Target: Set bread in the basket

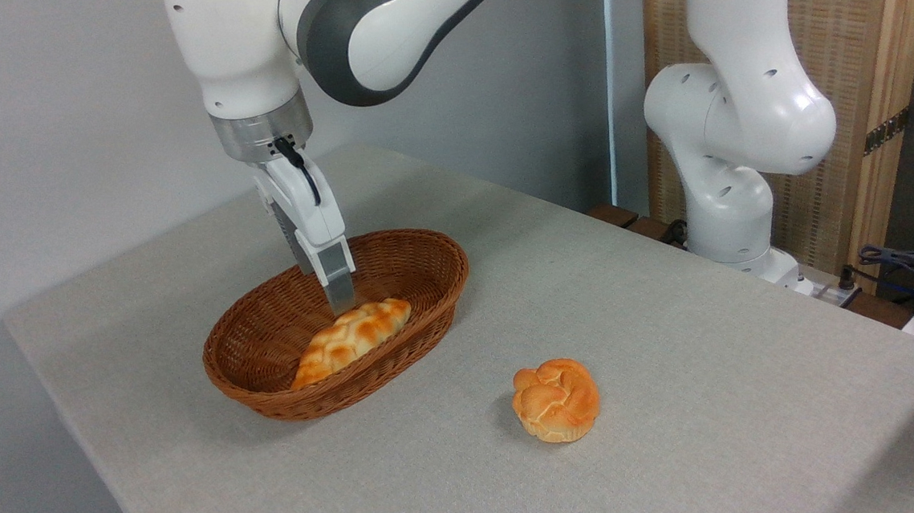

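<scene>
The bread (pixel 350 340), a long braided golden-orange loaf, lies inside the basket (pixel 424 247) along its near wall, its right end raised toward the rim. The basket is an oval reddish-brown wicker one at the table's left middle. My gripper (pixel 341 305) reaches straight down into the basket, and its fingertips hover above the middle of the loaf. I see the fingers edge-on, one hiding the other, so the gap between them does not show.
A small round knotted bun (pixel 556 400) sits on the grey table (pixel 672 338) to the right of the basket and nearer the front. The arm's white base (pixel 731 213) stands at the table's far right edge, with cables (pixel 908 261) beyond it.
</scene>
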Action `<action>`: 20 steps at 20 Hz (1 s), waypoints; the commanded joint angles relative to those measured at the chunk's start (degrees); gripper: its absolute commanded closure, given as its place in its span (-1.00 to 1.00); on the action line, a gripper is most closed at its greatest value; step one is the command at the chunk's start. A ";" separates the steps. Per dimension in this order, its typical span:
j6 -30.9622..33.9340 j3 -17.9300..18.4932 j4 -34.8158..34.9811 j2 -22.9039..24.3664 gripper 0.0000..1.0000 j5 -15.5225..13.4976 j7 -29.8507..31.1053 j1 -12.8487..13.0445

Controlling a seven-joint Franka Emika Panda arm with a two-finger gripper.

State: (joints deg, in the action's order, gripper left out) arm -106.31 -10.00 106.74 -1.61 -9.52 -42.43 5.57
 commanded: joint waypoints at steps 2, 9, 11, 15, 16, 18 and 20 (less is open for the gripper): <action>-0.04 0.77 -0.57 0.38 -1.00 -0.32 0.06 0.32; 0.76 1.03 -2.41 0.21 -1.00 -0.15 0.15 0.06; 1.63 1.12 -3.46 0.12 -1.00 0.03 0.50 -0.03; 6.10 1.38 -8.55 -1.20 -1.00 0.12 0.68 -0.47; 7.16 2.17 -9.87 -1.46 -1.00 0.12 0.68 -0.82; 7.35 3.05 -11.28 -1.64 -1.00 0.12 0.85 -0.82; 7.52 3.31 -12.77 -1.73 -1.00 1.34 1.47 -0.91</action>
State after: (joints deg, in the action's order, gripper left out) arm -100.80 -7.61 97.80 -2.06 -9.48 -42.34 4.50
